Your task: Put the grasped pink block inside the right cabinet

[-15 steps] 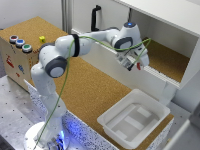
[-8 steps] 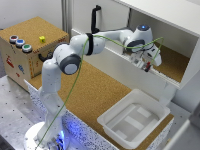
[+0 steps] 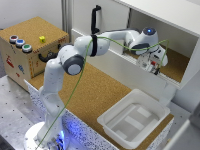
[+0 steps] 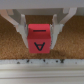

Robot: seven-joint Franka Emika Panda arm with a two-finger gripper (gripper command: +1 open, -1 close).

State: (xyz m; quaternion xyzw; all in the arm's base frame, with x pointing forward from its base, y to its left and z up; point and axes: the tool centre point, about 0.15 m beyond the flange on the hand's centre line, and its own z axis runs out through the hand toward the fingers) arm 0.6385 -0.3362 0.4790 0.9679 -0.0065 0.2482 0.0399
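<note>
A white robot arm (image 3: 95,46) reaches into the cabinet (image 3: 172,42), an open white compartment with a cork floor. Its hand (image 3: 156,69) hangs just above that floor, fingers (image 4: 20,27) clamped on either side of the block (image 4: 40,37), a pink-red cube marked with a letter A. A white tray (image 3: 131,120) sits on the cork worktop (image 3: 90,95) below.
</note>
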